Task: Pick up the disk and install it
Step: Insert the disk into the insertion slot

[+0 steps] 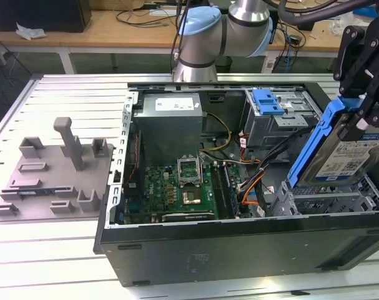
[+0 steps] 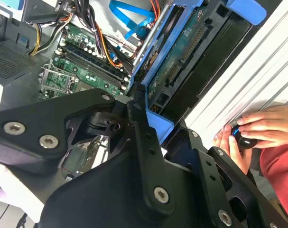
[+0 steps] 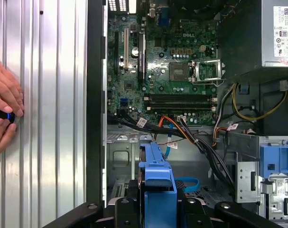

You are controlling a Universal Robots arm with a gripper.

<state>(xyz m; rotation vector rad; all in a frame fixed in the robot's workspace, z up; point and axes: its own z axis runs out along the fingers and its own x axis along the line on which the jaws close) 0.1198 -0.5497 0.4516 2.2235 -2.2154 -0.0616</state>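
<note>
The disk (image 1: 354, 153), a silver hard drive with a white-and-blue label in a blue plastic carrier, hangs tilted at the exterior view's right. It is above the metal drive bay (image 1: 326, 201) of the open computer case. My black gripper (image 1: 359, 112) is shut on its upper end. The second wrist view shows the disk's green circuit-board underside (image 2: 181, 52) between my fingers (image 2: 143, 124). In the first wrist view the carrier's blue edge (image 3: 157, 187) points into the case, over the bay floor (image 3: 120, 156).
Inside the case are the motherboard (image 1: 177, 184), a grey power supply (image 1: 170, 122), loose cables (image 1: 258, 178) and a blue latch piece (image 1: 267, 101) on the far drive cage. A grey plastic holder (image 1: 58, 175) with upright posts lies left of the case. A person's hands (image 3: 4, 114) hold a small device beside the case.
</note>
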